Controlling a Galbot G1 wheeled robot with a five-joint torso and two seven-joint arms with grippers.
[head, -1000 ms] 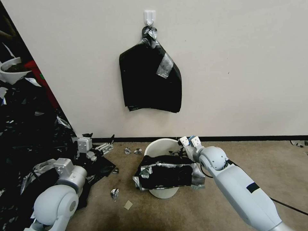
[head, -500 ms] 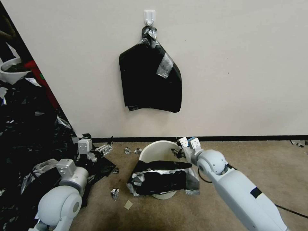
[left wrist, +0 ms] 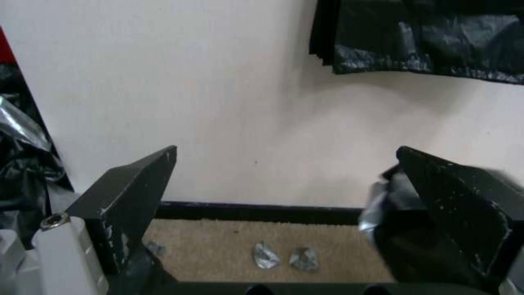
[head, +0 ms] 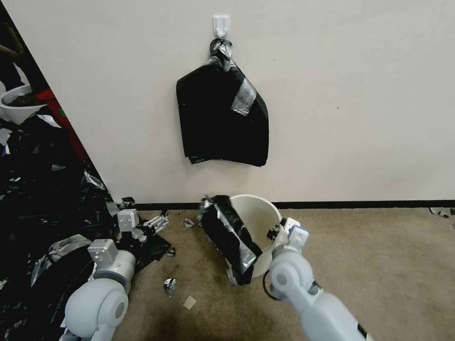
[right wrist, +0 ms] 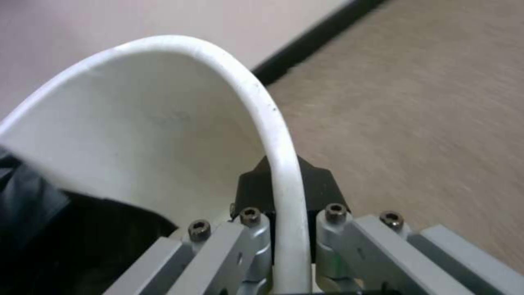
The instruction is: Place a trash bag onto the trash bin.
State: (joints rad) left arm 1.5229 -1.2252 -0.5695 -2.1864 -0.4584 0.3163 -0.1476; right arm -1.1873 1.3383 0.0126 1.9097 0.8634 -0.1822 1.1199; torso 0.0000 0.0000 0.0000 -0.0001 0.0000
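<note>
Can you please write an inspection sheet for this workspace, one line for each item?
Surface: tan carpet, some foil scraps.
Job's things: trash bin tilted near the wall; trash bag draped over its left rim.
Clutter: black plastic sheeting at left, white bowl above it.
Grippers: right gripper shut on the bin's rim; left gripper open, raised beside the sheeting, empty.
Cables: black cable looped beside the right arm.
Surroundings: white wall, stack of black bags hanging on a hook.
</note>
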